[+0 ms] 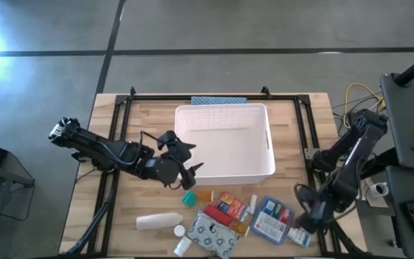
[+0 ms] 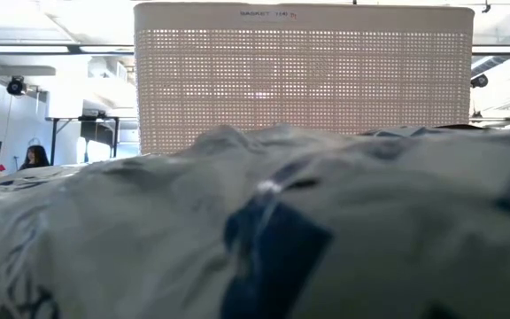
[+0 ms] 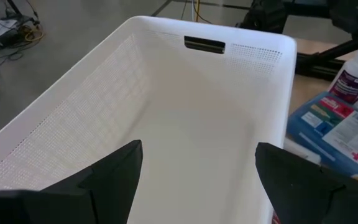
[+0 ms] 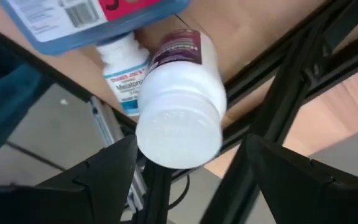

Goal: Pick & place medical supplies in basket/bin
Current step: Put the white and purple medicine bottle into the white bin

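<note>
The white slotted bin stands at the table's far middle. The supplies lie along the near edge: teal vial, orange vial, red-orange box, blue-white flat box, grey patterned pouch and a long white bottle. My left gripper hangs open and empty by the bin's left near corner, and its wrist view looks into the bin. My right gripper is open at the near right. Its fingers hang above a white purple-labelled pill bottle with a gap showing.
A smaller blue-labelled bottle lies beside the purple-labelled one, under the flat box's corner. Black frame rails run along the table's sides. A blue-grey mat lies behind the bin. In the low view, the pouch blocks the front.
</note>
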Controlling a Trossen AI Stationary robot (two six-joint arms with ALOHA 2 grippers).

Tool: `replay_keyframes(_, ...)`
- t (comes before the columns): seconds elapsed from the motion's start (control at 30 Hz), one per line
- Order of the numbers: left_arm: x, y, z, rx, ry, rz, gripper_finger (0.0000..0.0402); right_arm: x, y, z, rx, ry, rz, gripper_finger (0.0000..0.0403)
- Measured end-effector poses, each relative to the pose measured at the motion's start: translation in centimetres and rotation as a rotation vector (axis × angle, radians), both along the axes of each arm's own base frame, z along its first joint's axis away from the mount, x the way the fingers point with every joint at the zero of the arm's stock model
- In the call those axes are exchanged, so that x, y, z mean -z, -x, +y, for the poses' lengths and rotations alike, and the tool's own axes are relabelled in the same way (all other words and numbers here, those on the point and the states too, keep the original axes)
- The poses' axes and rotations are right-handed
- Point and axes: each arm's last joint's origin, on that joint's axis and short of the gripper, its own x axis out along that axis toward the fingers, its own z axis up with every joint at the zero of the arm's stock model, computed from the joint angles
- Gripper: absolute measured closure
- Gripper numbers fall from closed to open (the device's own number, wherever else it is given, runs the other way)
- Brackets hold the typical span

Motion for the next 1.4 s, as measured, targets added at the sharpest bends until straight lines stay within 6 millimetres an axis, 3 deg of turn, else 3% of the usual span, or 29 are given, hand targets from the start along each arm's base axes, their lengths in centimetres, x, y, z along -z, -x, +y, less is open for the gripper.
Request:
replay_keyframes(0.3, -0.1, -0.1, -0.1, -0.001, 0.009, -0.018, 0.0109, 0.7, -1.5, 2.6, -0.099, 0.027, 0.010, 0.0108)
replay_keyframes(0.6, -0.1, 0.0, -0.4, -0.001, 0.026, -0.027, 0.0109, 3.5, -1.7, 4.4, -0.185, 0.097, 0.106, 0.0039)
replay_keyframes(0.8, -0.1, 0.1, -0.5, 0.000, 0.033, -0.030, 0.0109, 5.6, -2.1, 5.2, -0.278, 0.130, 0.150, 0.0024)
replay_keyframes(1.17, -0.2, 0.1, -0.6, 0.001, 0.035, -0.034, 0.0109, 8.2, -2.1, 5.0, -0.276, 0.216, 0.222, 0.0029)
replay_keyframes(1.4, -0.2, 0.0, -0.6, 0.002, 0.038, -0.037, 0.0109, 7.8, -1.1, 3.4, -0.187, 0.258, 0.213, 0.0102)
